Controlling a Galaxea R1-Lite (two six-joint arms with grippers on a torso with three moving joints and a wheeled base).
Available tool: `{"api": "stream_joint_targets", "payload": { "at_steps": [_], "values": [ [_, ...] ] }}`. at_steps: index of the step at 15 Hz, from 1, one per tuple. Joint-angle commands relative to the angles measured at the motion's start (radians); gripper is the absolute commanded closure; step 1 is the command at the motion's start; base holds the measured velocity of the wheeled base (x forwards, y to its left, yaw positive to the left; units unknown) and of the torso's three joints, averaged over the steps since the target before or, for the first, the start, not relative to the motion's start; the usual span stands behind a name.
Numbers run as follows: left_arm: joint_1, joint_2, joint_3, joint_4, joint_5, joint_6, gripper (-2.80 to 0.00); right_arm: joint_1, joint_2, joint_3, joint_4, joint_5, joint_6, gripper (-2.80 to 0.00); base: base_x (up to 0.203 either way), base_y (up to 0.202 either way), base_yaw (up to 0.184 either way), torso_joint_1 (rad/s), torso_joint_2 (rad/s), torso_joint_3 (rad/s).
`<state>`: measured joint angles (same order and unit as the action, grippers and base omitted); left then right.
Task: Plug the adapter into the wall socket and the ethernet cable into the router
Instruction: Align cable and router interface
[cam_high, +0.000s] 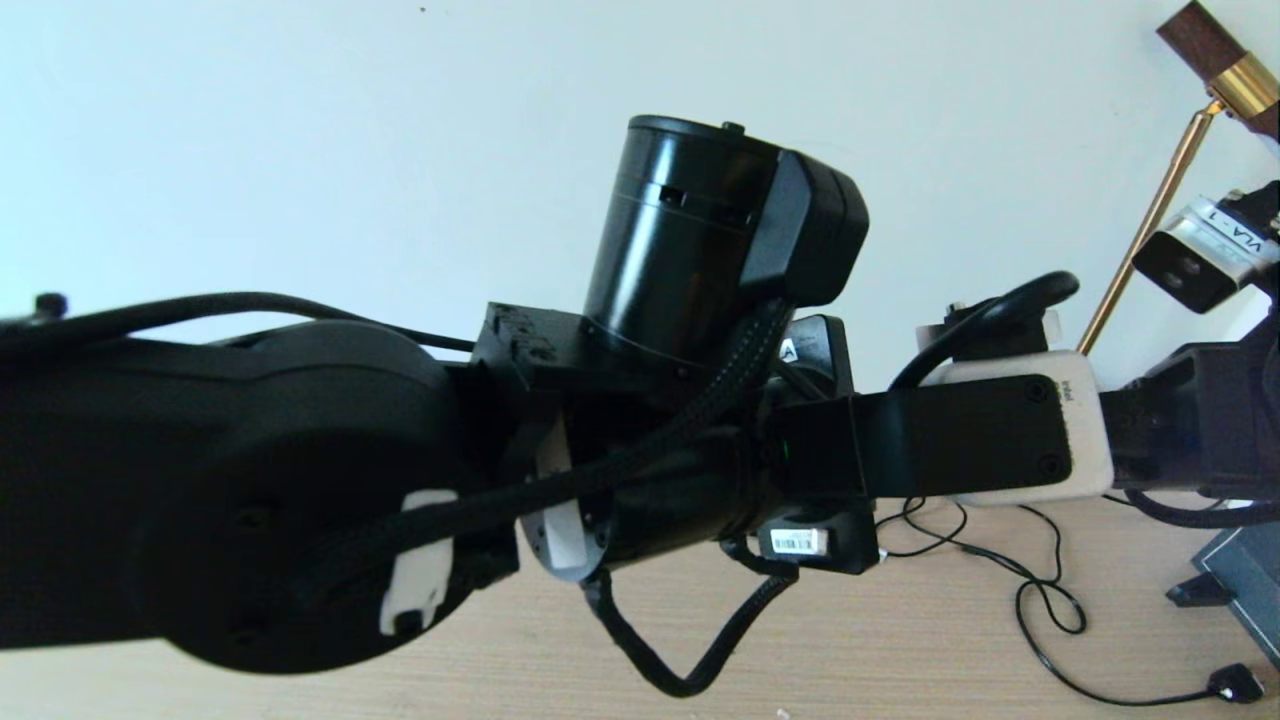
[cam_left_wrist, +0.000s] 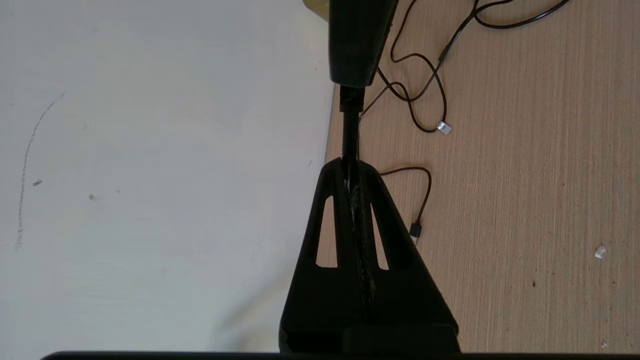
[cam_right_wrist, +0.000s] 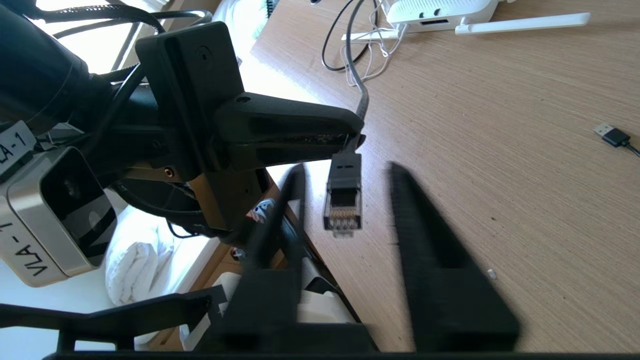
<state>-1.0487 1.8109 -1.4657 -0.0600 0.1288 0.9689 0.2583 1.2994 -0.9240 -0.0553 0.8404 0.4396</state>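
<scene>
Hanging plug-down above the table (cam_right_wrist: 525, 165), the ethernet cable (cam_right_wrist: 343, 200) is being pinched by the left gripper (cam_right_wrist: 357, 136). The right gripper (cam_right_wrist: 345, 172), jaws apart, is flanking the plug without touching. Handover looks underway; next, it must close squarely, then carry toward the router (cam_right_wrist: 440, 12).

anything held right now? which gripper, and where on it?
The left gripper is shut on the ethernet cable, pinching the cord just behind the plug. The right gripper holds nothing, its fingers open either side of the plug.

one ethernet cable (cam_right_wrist: 343, 200), one router (cam_right_wrist: 440, 12), two pincers (cam_right_wrist: 345, 175)
</scene>
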Motion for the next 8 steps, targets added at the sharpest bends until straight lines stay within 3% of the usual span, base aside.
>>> {"api": "stream_joint_targets", "payload": {
  "at_steps": [1,8],
  "values": [
    [0.001,-0.002,0.002,0.003,0.002,0.005,0.00,0.001,-0.002,-0.001,-0.003,0.005,0.004,-2.80,0.000,0.000,0.000,0.000,0.00,0.000],
    [0.001,-0.004,0.005,0.004,0.002,0.004,0.00,0.001,-0.017,0.007,-0.003,0.005,0.010,-2.80,0.000,0.000,0.000,0.000,0.00,0.000]
  ]
}}
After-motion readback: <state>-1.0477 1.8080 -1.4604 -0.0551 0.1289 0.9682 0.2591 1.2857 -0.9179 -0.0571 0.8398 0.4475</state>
